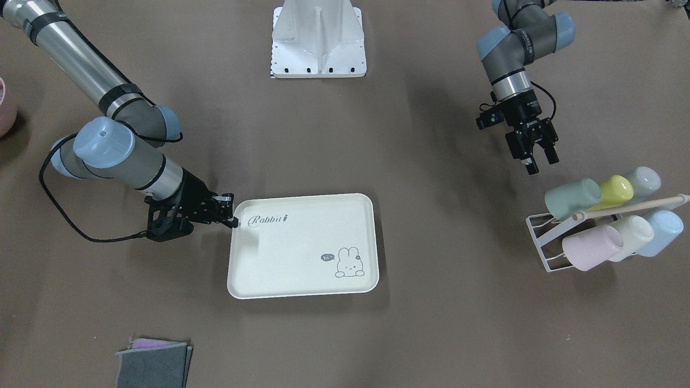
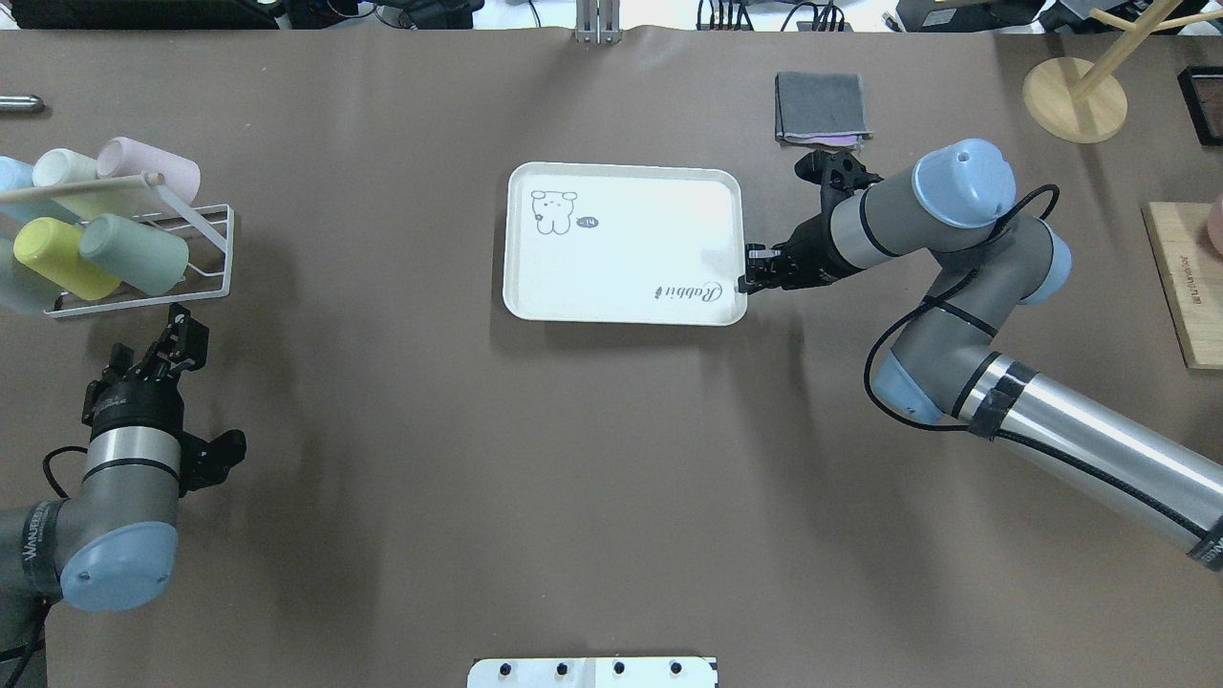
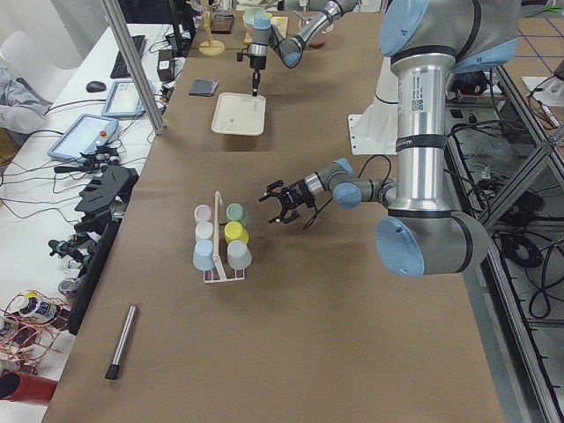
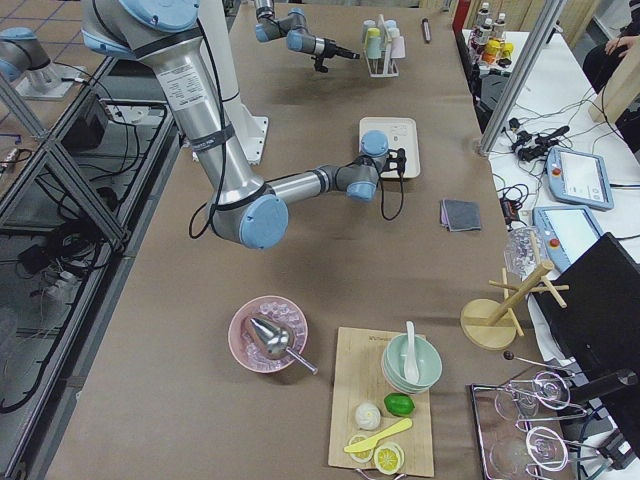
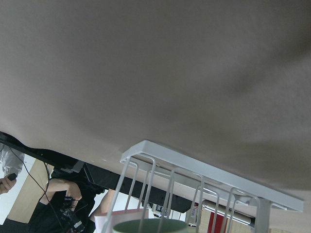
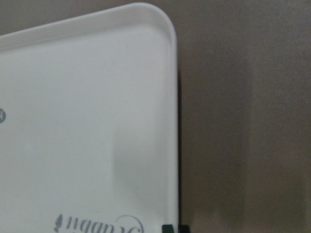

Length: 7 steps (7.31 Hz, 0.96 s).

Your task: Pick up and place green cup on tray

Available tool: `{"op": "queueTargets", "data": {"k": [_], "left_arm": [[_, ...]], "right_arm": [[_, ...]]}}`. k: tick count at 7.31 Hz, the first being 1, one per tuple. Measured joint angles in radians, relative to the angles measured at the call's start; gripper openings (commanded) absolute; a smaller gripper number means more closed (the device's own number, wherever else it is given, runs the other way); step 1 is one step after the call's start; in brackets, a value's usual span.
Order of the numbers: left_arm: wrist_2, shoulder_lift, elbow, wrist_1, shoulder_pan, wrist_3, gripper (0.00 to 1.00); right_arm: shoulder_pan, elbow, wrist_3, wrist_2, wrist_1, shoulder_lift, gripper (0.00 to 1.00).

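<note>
The green cup (image 1: 572, 198) stands upside down in a white wire rack (image 1: 540, 243), among several other pastel cups. It also shows as the green cup (image 2: 134, 253) at the table's left end. My left gripper (image 1: 542, 161) hangs open and empty just short of the rack, fingers pointed toward it. In the left wrist view the green cup (image 5: 150, 226) is only a rim at the bottom edge. The cream tray (image 1: 302, 242) is held just above the table, mid-table. My right gripper (image 1: 235, 221) is shut on the tray's rim beside the "Rabbit" script, its fingertips (image 6: 168, 227) straddling the edge.
A yellow cup (image 1: 614, 191) and a pink cup (image 1: 590, 248) stand close to the green one under a wooden rod. A folded grey cloth (image 2: 822, 105) lies beyond the tray. A wooden board (image 2: 1185, 277) sits at the right edge.
</note>
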Motion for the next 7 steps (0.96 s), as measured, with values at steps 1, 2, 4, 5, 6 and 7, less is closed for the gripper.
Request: {"op": "queueTargets", "data": {"k": [1,2,4,5,6,7], "left_arm": [[0.0,-0.003,0.001,-0.001,-0.002,0.0,0.91],[0.0,-0.008,0.004,-0.001,-0.008,0.002,0.9],[-0.002,-0.019,0.007,-0.003,-0.031,0.023,0.9],[-0.002,-0.028,0.016,-0.004,-0.041,0.032,0.9],[-0.004,-0.041,0.038,-0.006,-0.051,0.035,0.9],[-0.005,-0.054,0.061,-0.011,-0.063,0.037,0.9]], "right_arm": [[-0.012,0.005,0.021,-0.001,-0.032,0.011,0.0],[-0.025,0.01,0.044,0.0,-0.067,0.027,0.0],[-0.044,0.025,0.063,0.005,-0.132,0.046,0.0],[-0.048,0.037,0.066,0.011,-0.164,0.048,0.0],[-0.048,0.044,0.066,0.02,-0.185,0.049,0.0],[-0.046,0.05,0.066,0.03,-0.199,0.048,0.0]]}}
